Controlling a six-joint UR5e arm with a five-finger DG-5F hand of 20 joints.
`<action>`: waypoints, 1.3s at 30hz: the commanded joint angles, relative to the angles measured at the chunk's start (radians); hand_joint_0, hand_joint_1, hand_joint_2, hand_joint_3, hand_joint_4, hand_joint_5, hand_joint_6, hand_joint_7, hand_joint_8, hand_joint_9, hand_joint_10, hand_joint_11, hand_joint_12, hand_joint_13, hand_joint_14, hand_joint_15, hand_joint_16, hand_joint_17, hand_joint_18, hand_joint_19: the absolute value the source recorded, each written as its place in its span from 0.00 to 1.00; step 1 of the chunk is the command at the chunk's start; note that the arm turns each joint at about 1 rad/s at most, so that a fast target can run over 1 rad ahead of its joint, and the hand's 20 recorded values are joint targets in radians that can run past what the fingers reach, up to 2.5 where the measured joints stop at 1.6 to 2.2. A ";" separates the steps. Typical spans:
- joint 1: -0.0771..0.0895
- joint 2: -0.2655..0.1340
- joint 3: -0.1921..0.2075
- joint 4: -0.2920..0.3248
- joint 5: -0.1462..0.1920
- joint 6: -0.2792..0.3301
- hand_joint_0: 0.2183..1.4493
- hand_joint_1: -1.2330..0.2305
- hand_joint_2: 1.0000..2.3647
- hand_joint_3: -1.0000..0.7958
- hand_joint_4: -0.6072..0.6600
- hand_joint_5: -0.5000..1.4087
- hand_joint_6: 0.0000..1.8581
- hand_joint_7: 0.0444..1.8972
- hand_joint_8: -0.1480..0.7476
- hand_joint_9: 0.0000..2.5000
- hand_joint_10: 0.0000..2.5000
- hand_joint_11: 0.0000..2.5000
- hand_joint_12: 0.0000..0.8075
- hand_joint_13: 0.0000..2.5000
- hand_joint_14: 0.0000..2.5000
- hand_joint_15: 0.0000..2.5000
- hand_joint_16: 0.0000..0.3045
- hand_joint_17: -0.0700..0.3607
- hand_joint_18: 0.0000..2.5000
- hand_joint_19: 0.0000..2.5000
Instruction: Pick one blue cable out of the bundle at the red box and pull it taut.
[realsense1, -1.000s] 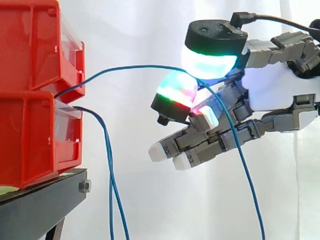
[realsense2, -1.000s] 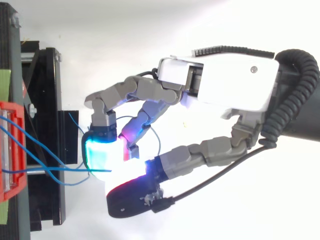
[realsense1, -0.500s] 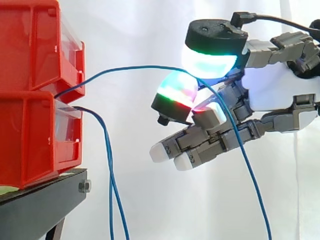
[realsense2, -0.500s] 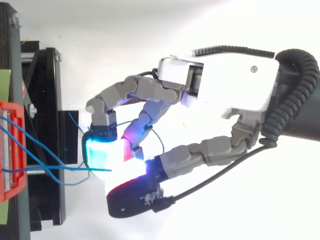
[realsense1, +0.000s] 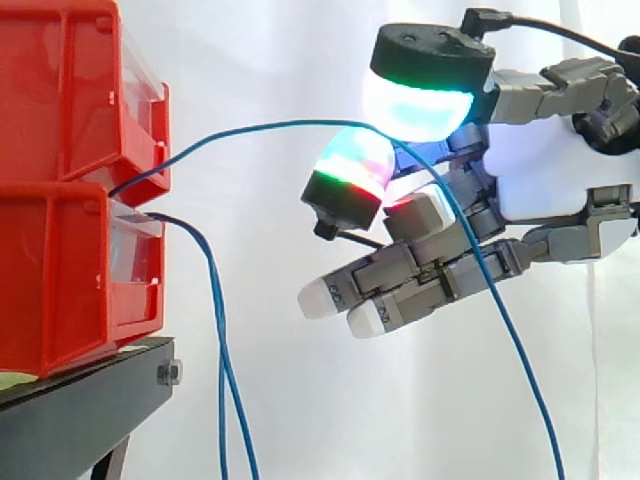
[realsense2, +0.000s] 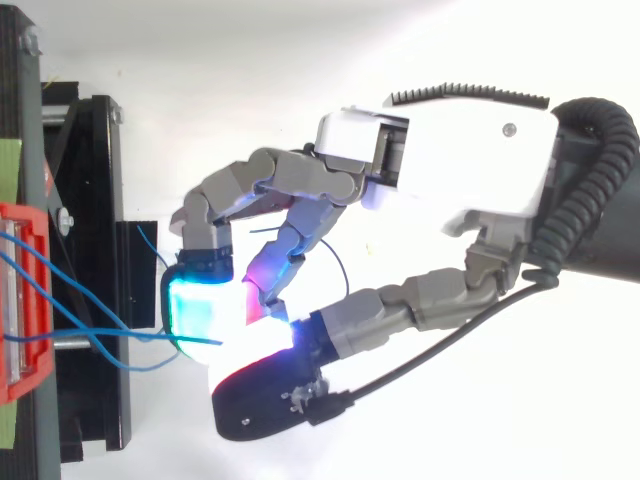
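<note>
One blue cable (realsense1: 250, 127) rises in an arc from between the two stacked red bins (realsense1: 60, 110) to my hand (realsense1: 540, 180), then drops away to the lower right. The hand is curled, and the cable is pinched between its upper cyan-green glowing fingertip (realsense1: 420, 100) and the green-red one (realsense1: 350, 170) just below. The lower fingers reach out straight towards the bins under the cable. A second blue cable (realsense1: 215, 300) hangs slack from the lower bin down past the stand. From above, the hand (realsense2: 470, 150) lies right of the red bin (realsense2: 25, 215), with blue cables (realsense2: 60, 300) crossing between them.
The bins sit on a black stand (realsense1: 80, 410) at the left, whose frame (realsense2: 100, 160) reaches towards the hand in the top view. A white curtain hangs behind. A gap of open air lies between the fingertips and the bins.
The upper glowing fingertip has risen slightly, carrying the cable's arc higher. The cable's free length below the hand has swung to the right.
</note>
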 joint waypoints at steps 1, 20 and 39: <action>0.000 0.000 0.000 0.000 0.001 0.036 0.32 0.28 0.01 0.38 0.61 0.22 0.46 0.61 0.61 0.43 0.01 0.41 0.48 0.16 0.00 0.09 0.18 0.44 0.14 0.08; 0.004 0.000 0.000 -0.012 0.003 0.180 0.32 0.29 0.01 0.38 0.61 0.21 0.46 0.60 0.65 0.41 0.01 0.29 0.48 0.17 0.00 0.07 0.18 0.44 0.15 0.08; 0.015 0.000 0.000 -0.081 0.015 0.453 0.32 0.31 0.01 0.38 0.61 0.21 0.46 0.60 0.68 0.45 0.01 0.32 0.49 0.17 0.00 0.08 0.18 0.45 0.15 0.08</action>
